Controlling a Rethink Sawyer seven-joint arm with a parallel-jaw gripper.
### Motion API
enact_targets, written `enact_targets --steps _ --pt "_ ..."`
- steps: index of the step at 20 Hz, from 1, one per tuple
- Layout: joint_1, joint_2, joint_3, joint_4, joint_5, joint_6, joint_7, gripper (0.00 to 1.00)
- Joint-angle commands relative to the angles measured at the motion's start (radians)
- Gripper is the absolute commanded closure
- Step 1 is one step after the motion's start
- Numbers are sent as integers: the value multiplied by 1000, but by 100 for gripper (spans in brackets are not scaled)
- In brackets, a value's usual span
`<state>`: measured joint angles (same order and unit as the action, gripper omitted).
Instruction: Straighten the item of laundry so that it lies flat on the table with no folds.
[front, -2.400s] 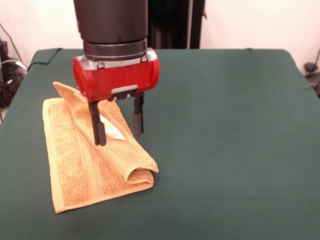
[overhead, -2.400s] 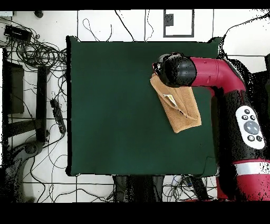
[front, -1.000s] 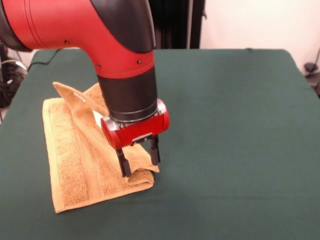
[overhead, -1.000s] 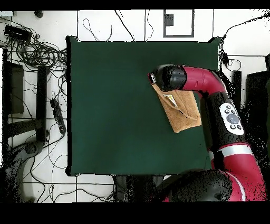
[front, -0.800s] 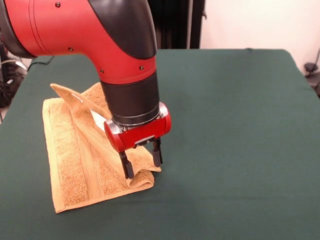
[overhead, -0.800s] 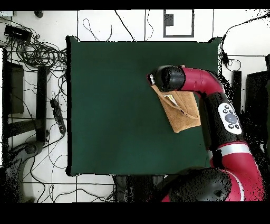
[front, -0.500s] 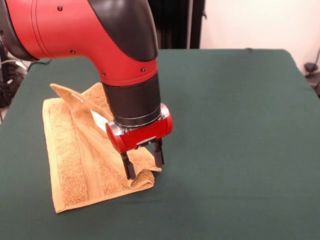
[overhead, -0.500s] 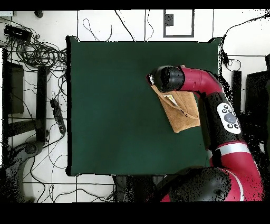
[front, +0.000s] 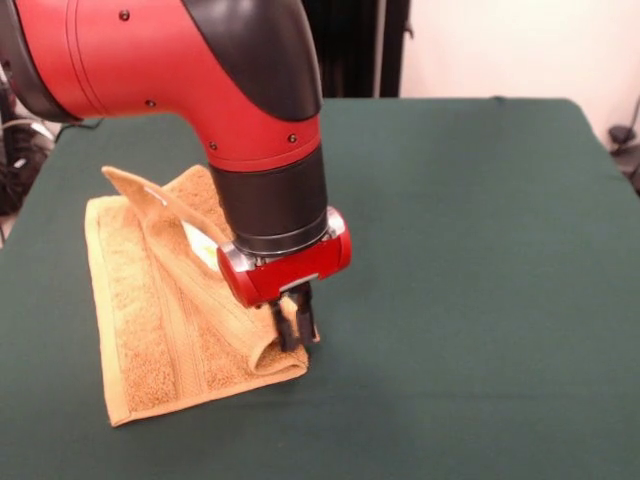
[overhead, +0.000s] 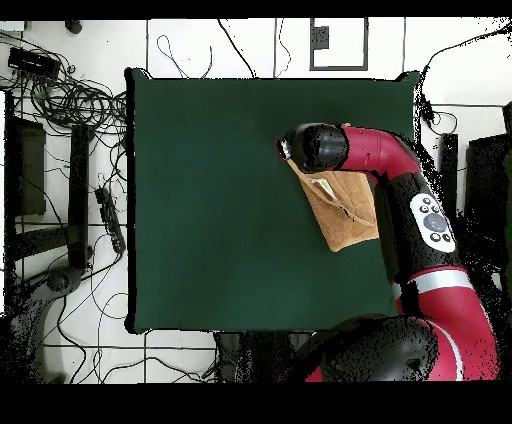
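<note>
Front view showed the gripper (front: 292, 327) low over the bench (front: 480, 300), its two dark fingers drawn together and clamped on the raised fold of the towel (front: 160, 320) at that cloth's 4 o'clock corner. The towel lay toward 9 o'clock on the bench, folded over itself, one flap rising to a peak near 11 o'clock. The red and black arm (front: 200, 80) covered the towel's upper middle, so the fold line there was hidden; a pale patch beside the wrist was too small to make out.

Overhead view placed the towel (overhead: 345, 215) toward 3 o'clock on the bench (overhead: 220, 200). The arm's black end (overhead: 312, 147) hid most of the gripper, along with the towel's 11 o'clock corner.
</note>
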<state>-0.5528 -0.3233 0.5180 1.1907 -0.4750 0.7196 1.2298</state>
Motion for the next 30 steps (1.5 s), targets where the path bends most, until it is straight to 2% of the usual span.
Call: enact_targets --steps 1,22,26,27,30 --pt "9 4 109 16 -28 88 -259 100" --pt "30 -25 89 16 -36 101 -222 100" --pt "16 -28 102 35 -38 69 -228 100" --pt "11 -29 106 40 -38 60 -229 0" --pt "17 -34 97 39 -40 69 -221 0"
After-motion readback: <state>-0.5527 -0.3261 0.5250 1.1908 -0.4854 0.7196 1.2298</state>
